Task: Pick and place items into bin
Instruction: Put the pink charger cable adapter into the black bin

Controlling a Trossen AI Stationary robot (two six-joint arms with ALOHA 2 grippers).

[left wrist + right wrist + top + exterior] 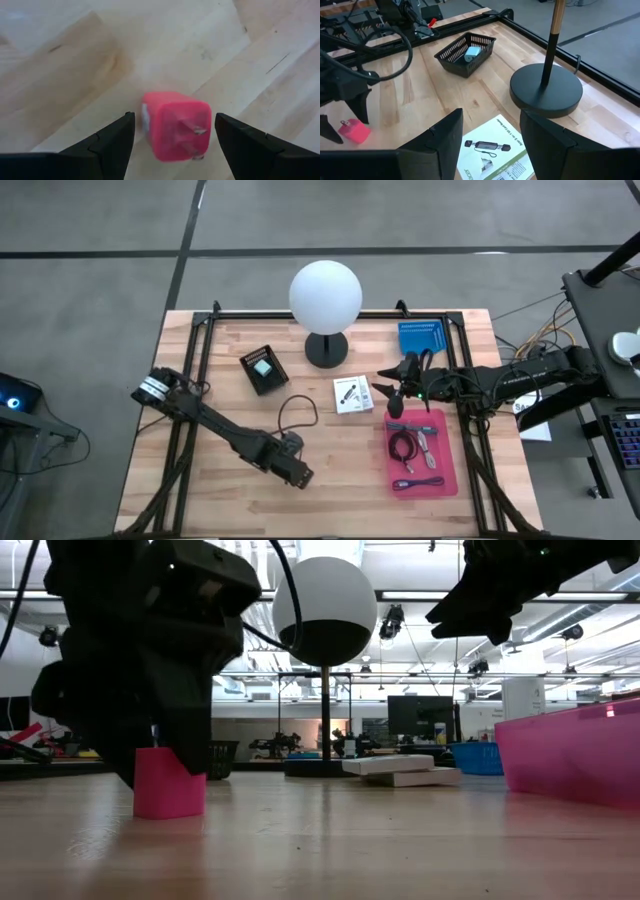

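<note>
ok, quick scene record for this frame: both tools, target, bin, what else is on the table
left tool: open, low over the table, fingers either side of the pink plug
pink plug: on the wood, prongs showing, not gripped
right tool: open, empty, raised near the bin's far end
pink bin: right side of table, cables inside
white card: flat, between lamp base and bin
black basket: holds a pale blue block
lamp: white globe, black base, far centre
blue bin: far right
</note>
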